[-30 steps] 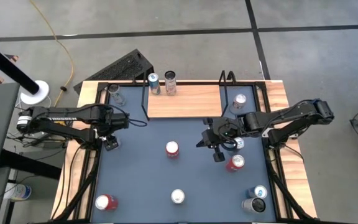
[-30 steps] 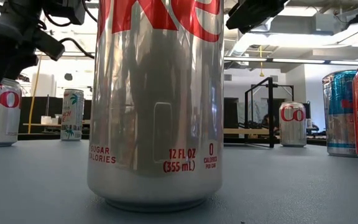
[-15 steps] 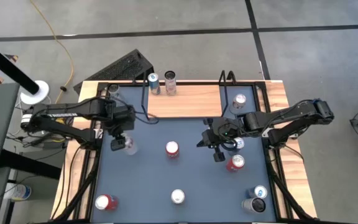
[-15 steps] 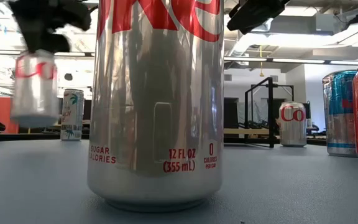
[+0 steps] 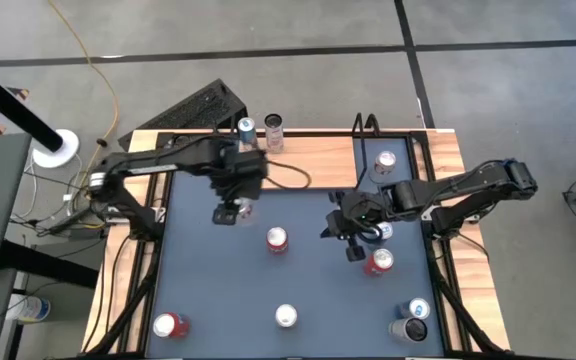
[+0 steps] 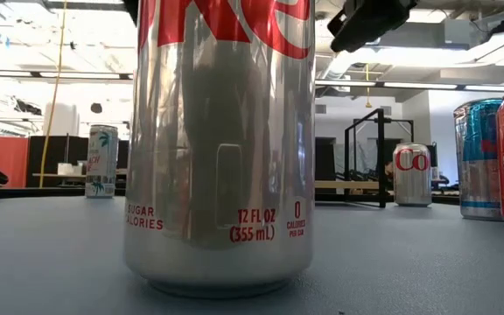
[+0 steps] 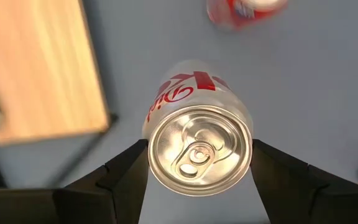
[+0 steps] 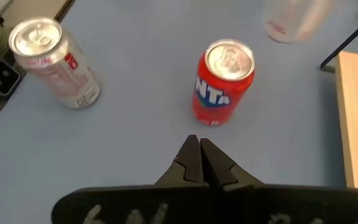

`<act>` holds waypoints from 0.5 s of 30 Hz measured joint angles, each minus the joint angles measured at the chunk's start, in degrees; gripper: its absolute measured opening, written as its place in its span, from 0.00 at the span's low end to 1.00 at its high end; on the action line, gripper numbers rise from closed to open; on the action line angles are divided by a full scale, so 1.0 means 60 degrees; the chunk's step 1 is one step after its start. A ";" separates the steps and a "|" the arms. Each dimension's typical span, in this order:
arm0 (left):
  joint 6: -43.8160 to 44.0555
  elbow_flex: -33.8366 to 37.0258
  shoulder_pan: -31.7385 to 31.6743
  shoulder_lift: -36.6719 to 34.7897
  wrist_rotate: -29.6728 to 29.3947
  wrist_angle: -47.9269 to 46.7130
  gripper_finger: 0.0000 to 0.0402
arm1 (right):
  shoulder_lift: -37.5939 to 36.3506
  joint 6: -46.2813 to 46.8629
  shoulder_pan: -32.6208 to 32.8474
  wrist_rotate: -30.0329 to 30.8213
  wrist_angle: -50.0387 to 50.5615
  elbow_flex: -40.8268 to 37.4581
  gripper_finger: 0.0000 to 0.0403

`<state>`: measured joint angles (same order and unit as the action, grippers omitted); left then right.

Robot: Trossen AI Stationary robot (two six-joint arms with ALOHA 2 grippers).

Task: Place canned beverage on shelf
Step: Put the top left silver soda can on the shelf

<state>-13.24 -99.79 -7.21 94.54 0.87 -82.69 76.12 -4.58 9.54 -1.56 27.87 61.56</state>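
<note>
Left gripper (image 5: 231,207), above the grey-blue tabletop (image 5: 218,290) just off the front edge of the shelf (image 5: 308,162): its 2 fingers (image 7: 124,175) are clamped on the sides of an upright silver Diet Coke can (image 7: 199,146), which is lifted off the surface. A red Fanta can (image 5: 277,239) stands between the 2 grippers. Right gripper (image 5: 351,236), beside the shelf's right front corner: fingers pressed together, holding nothing, with the Fanta can just ahead of its tips and a silver can (image 8: 53,53) farther off.
</note>
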 joint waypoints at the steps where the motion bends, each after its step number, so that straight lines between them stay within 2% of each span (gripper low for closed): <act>1: -0.0206 -0.0383 -0.0051 0.0320 -0.0037 -0.0066 0.59 | 0.0000 -0.0027 0.0025 0.0000 0.0087 0.0000 0.00; 7: -0.1326 -0.2043 -0.0737 0.1783 -0.0209 -0.0421 0.59 | -0.0007 -0.0308 0.0032 0.0004 0.0678 0.0000 0.00; 15: -0.1763 -0.2931 -0.2348 0.2675 -0.0197 0.0024 0.58 | -0.0291 -0.0883 -0.0459 0.0015 0.0738 -0.0473 0.00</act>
<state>-23.81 -117.38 -21.30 110.59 -0.32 -82.54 74.37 -9.88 6.78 -1.48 32.30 58.72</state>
